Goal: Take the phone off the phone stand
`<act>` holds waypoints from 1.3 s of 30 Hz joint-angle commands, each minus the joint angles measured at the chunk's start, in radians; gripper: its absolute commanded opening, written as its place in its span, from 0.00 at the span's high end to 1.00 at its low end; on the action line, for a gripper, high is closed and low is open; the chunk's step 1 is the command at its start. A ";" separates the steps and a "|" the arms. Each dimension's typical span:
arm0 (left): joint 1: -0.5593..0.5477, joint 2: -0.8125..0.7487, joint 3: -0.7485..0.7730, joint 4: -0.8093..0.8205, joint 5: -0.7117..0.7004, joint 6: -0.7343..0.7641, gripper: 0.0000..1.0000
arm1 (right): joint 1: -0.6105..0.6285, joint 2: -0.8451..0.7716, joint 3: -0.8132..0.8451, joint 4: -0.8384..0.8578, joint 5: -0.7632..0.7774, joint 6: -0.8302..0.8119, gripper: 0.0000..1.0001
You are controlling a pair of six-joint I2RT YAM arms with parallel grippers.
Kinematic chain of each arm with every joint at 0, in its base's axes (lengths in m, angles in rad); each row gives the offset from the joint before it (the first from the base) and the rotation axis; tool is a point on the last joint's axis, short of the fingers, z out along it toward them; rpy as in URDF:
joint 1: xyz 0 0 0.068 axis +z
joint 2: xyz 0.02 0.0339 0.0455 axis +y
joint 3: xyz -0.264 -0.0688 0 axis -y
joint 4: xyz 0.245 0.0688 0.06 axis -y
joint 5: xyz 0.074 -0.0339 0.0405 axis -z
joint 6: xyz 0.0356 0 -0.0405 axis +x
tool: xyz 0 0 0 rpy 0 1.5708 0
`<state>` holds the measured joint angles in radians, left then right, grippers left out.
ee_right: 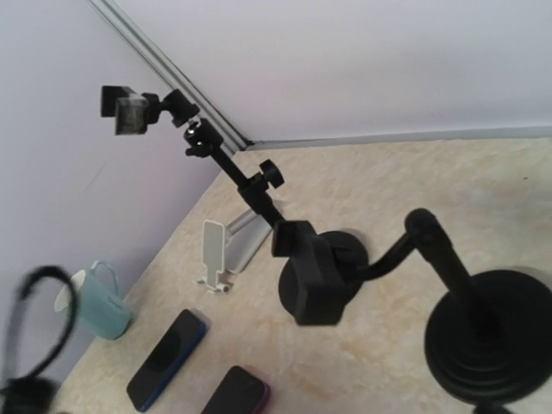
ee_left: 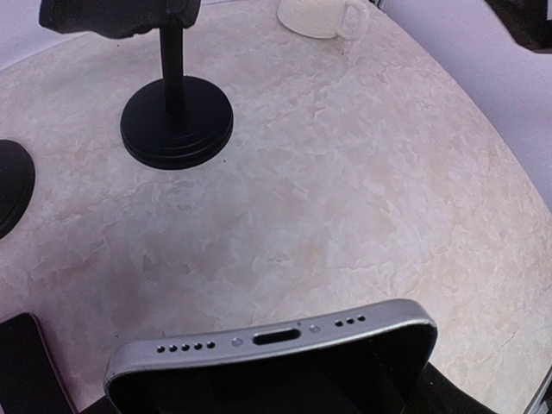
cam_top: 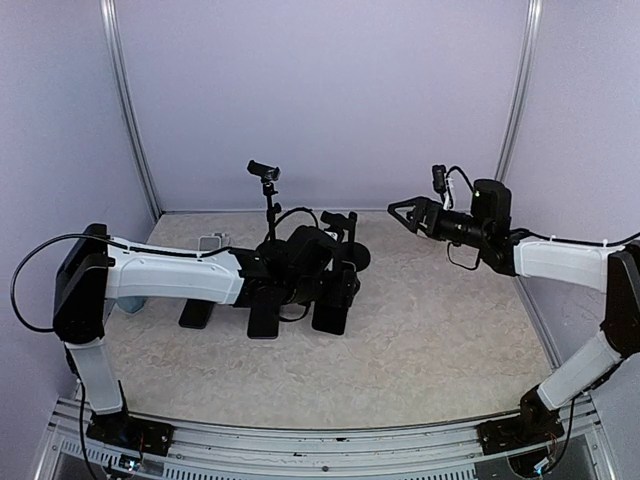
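Silver along its edge, the phone (ee_left: 276, 341) was held off the marbled table (ee_left: 362, 190) with its charging port turned outward. It was not seated in the phone stand (ee_right: 487, 341), whose cradle (ee_right: 312, 280) was shown empty in the right wrist view. The phone was kept low and to the near side of the stand's round base, which was judged to leave room for it to be laid down without the stand being knocked. The fingers of the left gripper (cam_top: 338, 287) were hidden behind the phone, but it was carried just where they meet, so they were judged to be clamped on it. The left arm was stretched low from the near left corner to mid-table, with the wrist tipped down. The right gripper (cam_top: 403, 212) was raised at the right and aimed left, well apart from the stand. Its fingers were parted wide.
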<state>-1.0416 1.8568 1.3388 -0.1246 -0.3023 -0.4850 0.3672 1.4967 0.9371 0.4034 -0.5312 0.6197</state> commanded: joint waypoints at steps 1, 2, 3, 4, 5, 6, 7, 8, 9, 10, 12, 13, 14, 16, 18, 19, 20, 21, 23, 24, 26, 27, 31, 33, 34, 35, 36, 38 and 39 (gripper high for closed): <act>0.006 0.073 0.083 0.009 -0.015 -0.051 0.61 | -0.014 -0.108 -0.064 -0.045 0.043 -0.043 0.00; 0.008 0.090 0.090 0.014 -0.012 -0.057 0.61 | -0.014 -0.128 -0.077 -0.049 0.046 -0.046 0.00; 0.014 0.111 0.096 0.014 -0.009 -0.062 0.61 | -0.014 -0.148 -0.090 -0.055 0.048 -0.051 0.00; 0.018 0.125 0.105 0.014 -0.004 -0.070 0.61 | -0.014 -0.166 -0.101 -0.062 0.049 -0.057 0.00; 0.021 0.140 0.114 0.013 -0.002 -0.077 0.61 | -0.014 -0.182 -0.112 -0.069 0.050 -0.061 0.00; 0.025 0.153 0.123 0.011 -0.001 -0.084 0.61 | -0.014 -0.204 -0.121 -0.078 0.054 -0.064 0.00; 0.027 0.168 0.135 0.006 -0.001 -0.091 0.61 | -0.014 -0.219 -0.132 -0.084 0.058 -0.068 0.00; 0.031 0.183 0.146 0.003 -0.001 -0.097 0.61 | -0.014 -0.234 -0.146 -0.091 0.062 -0.071 0.00; 0.036 0.198 0.163 0.000 0.001 -0.110 0.61 | -0.014 -0.249 -0.157 -0.096 0.068 -0.073 0.00; 0.038 0.216 0.179 -0.005 0.000 -0.118 0.61 | -0.014 -0.261 -0.167 -0.100 0.072 -0.074 0.00; 0.043 0.254 0.215 -0.029 -0.005 -0.138 0.61 | -0.014 -0.280 -0.184 -0.107 0.081 -0.075 0.00; 0.046 0.274 0.235 -0.037 -0.008 -0.147 0.60 | -0.014 -0.285 -0.191 -0.109 0.083 -0.076 0.00; 0.049 0.291 0.250 -0.043 -0.010 -0.154 0.60 | -0.014 -0.290 -0.196 -0.111 0.083 -0.075 0.00; 0.054 0.332 0.282 -0.053 -0.008 -0.166 0.59 | -0.015 -0.293 -0.204 -0.114 0.082 -0.074 0.00; 0.057 0.367 0.319 -0.074 -0.009 -0.177 0.58 | -0.016 -0.298 -0.209 -0.116 0.082 -0.074 0.00; 0.058 0.381 0.335 -0.082 -0.008 -0.183 0.58 | -0.016 -0.301 -0.211 -0.119 0.083 -0.074 0.00; 0.059 0.396 0.352 -0.089 -0.008 -0.195 0.58 | -0.016 -0.304 -0.211 -0.121 0.085 -0.076 0.00; 0.060 0.409 0.364 -0.097 -0.010 -0.204 0.58 | -0.016 -0.305 -0.212 -0.123 0.086 -0.078 0.00; 0.060 0.431 0.386 -0.114 -0.021 -0.219 0.57 | -0.017 -0.307 -0.211 -0.125 0.084 -0.082 0.00; 0.060 0.442 0.394 -0.122 -0.029 -0.225 0.57 | -0.017 -0.308 -0.210 -0.125 0.083 -0.083 0.00; 0.062 0.460 0.406 -0.131 -0.044 -0.237 0.55 | -0.019 -0.306 -0.210 -0.125 0.083 -0.084 0.00; 0.064 0.470 0.412 -0.134 -0.048 -0.244 0.54 | -0.019 -0.305 -0.211 -0.126 0.082 -0.085 0.00; 0.070 0.509 0.436 -0.137 -0.066 -0.269 0.53 | -0.020 -0.305 -0.212 -0.126 0.082 -0.083 0.00; 0.070 0.530 0.455 -0.139 -0.065 -0.274 0.53 | -0.022 -0.303 -0.212 -0.127 0.079 -0.084 0.00; 0.068 0.546 0.469 -0.149 -0.068 -0.278 0.53 | -0.022 -0.303 -0.212 -0.125 0.079 -0.083 0.00; 0.067 0.556 0.483 -0.156 -0.072 -0.279 0.52 | -0.022 -0.302 -0.210 -0.125 0.078 -0.083 0.00; 0.065 0.567 0.497 -0.163 -0.076 -0.280 0.52 | -0.022 -0.300 -0.210 -0.126 0.076 -0.083 0.00; 0.063 0.583 0.517 -0.181 -0.091 -0.283 0.50 | -0.023 -0.299 -0.211 -0.123 0.074 -0.081 0.00; 0.062 0.589 0.525 -0.189 -0.098 -0.284 0.50 | -0.024 -0.298 -0.213 -0.123 0.074 -0.080 0.00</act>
<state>-0.9764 2.3985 1.8175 -0.2703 -0.3645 -0.7486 0.3565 1.2110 0.7357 0.2832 -0.4557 0.5434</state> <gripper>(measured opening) 0.731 0.999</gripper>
